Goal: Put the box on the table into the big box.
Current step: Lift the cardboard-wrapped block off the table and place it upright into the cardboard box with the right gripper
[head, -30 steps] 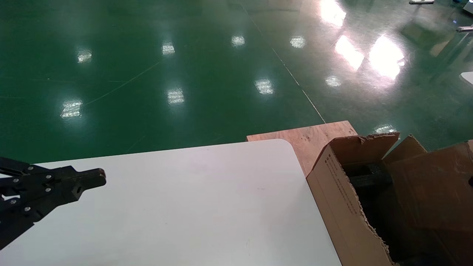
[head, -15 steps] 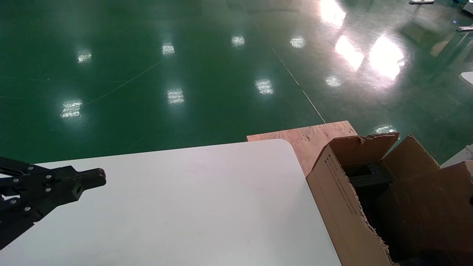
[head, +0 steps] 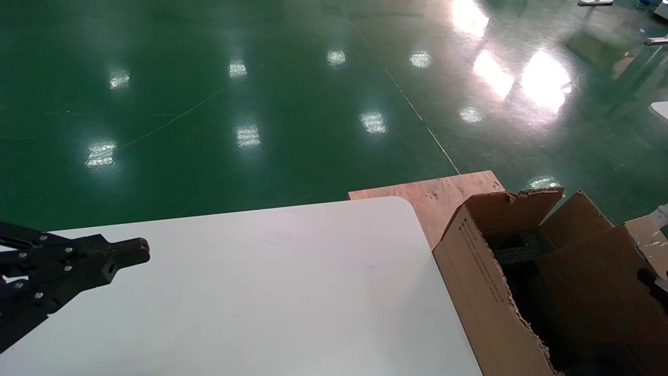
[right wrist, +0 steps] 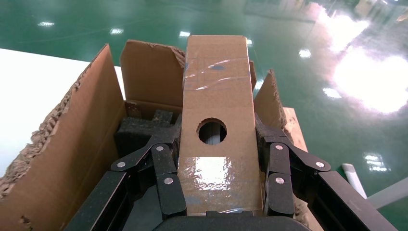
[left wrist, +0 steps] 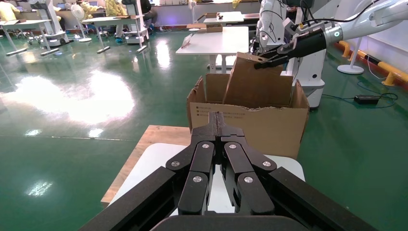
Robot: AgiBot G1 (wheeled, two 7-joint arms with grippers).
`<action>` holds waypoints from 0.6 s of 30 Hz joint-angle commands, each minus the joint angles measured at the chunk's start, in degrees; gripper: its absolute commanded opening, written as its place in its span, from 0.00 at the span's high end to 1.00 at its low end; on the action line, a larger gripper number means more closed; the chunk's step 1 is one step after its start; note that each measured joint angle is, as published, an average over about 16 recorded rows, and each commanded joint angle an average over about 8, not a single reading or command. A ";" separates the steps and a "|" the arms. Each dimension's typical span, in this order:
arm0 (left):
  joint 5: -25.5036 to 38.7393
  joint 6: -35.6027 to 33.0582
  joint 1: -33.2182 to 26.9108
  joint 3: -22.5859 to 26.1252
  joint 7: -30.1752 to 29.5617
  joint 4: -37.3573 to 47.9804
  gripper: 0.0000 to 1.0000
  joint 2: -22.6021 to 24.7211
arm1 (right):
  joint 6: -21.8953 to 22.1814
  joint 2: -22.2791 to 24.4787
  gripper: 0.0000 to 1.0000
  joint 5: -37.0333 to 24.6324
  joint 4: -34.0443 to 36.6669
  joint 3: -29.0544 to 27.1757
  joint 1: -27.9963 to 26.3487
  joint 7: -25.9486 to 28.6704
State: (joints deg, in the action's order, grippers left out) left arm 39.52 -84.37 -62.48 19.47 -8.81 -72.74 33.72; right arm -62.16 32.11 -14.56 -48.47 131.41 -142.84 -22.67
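Box (right wrist: pixel 217 120) now lower inside big box (head: pixel 482 292)

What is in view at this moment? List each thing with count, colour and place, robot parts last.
box: one, light brown with a round hole, gripped over the open carton.
big box: one, brown with torn flaps, standing past the table's right edge.
black foam block: one, black, inside the big box.
table: one, white, in front of the robot.
plywood board: one, brown, on the floor behind the table's far right corner.
floor: green, glossy, all around.
left gripper: one, black, jaws shut, parked over the table's left side.
right gripper: one, black, jaws shut on the box above the big box.
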 commanded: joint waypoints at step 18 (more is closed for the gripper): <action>-0.02 0.02 0.01 0.01 0.01 0.01 1.00 -0.01 | -3.35 -1.28 1.00 -0.40 7.38 1.93 -3.54 -1.92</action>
State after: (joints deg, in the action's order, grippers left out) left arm 39.51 -84.36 -62.48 19.48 -8.80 -72.74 33.71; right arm -65.43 30.88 -14.94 -41.37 133.24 -146.22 -24.58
